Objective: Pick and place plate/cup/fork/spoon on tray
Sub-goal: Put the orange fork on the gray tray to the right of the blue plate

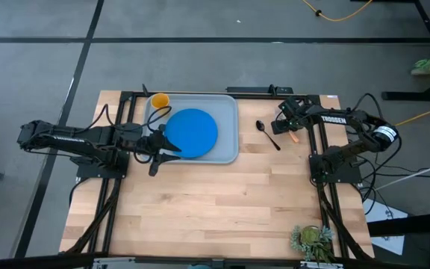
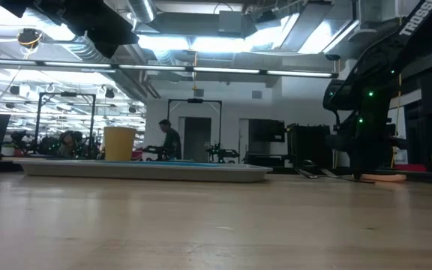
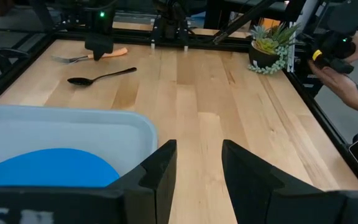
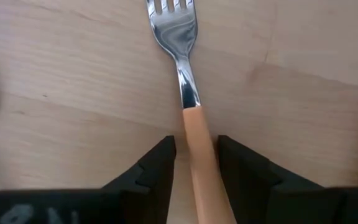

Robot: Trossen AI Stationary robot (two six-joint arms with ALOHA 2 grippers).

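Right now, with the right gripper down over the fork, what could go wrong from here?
The right gripper straddles the fork's orange handle with open fingers near its tine end, so a grip there may let the fork tip. The spoon lies close beside it and could get knocked. On the tray, the plate leaves little free floor.
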